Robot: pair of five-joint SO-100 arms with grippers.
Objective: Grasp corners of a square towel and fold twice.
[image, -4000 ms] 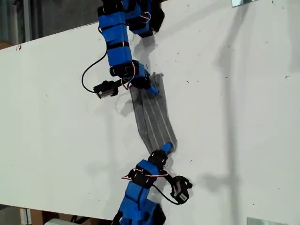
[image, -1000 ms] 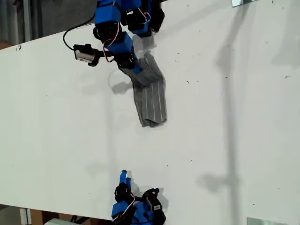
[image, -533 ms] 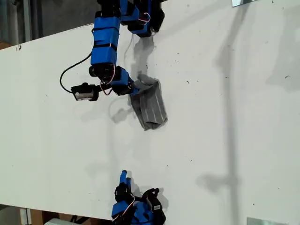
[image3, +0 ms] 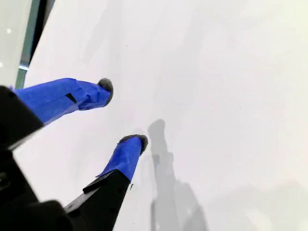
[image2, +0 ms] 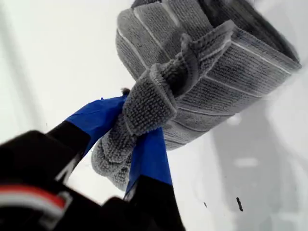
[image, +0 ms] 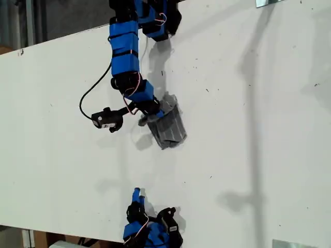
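- The towel (image: 168,126) sits folded up into a small grey striped bundle on the white bench (image: 248,129), roughly mid-bench in the exterior view – everything below is placed off it.
- Our first pincer (image: 150,117) is right at the towel's edge on the exterior view's left, clamped down on a bunched corner (image2: 149,103) of the cloth. In the first wrist view the two blue fingers (image2: 147,161) have a wad of fabric squeezed between them, and the rest of the towel (image2: 216,72) hangs past the tips as a doubled-over roll.
- The first arm (image: 125,57) reaches to the towel from the exterior view's top edge, with its black wrist camera (image: 106,119) sticking out on the side away from the towel.
- Our second pincer (image: 136,195) is well apart from the towel, down near the exterior view's bottom edge. Its jaws are spread with nothing in them – the second wrist view shows both blue fingers (image3: 72,96) over bare bench (image3: 216,96).
- The towel's white stripes (image: 173,129) show on the top layer.
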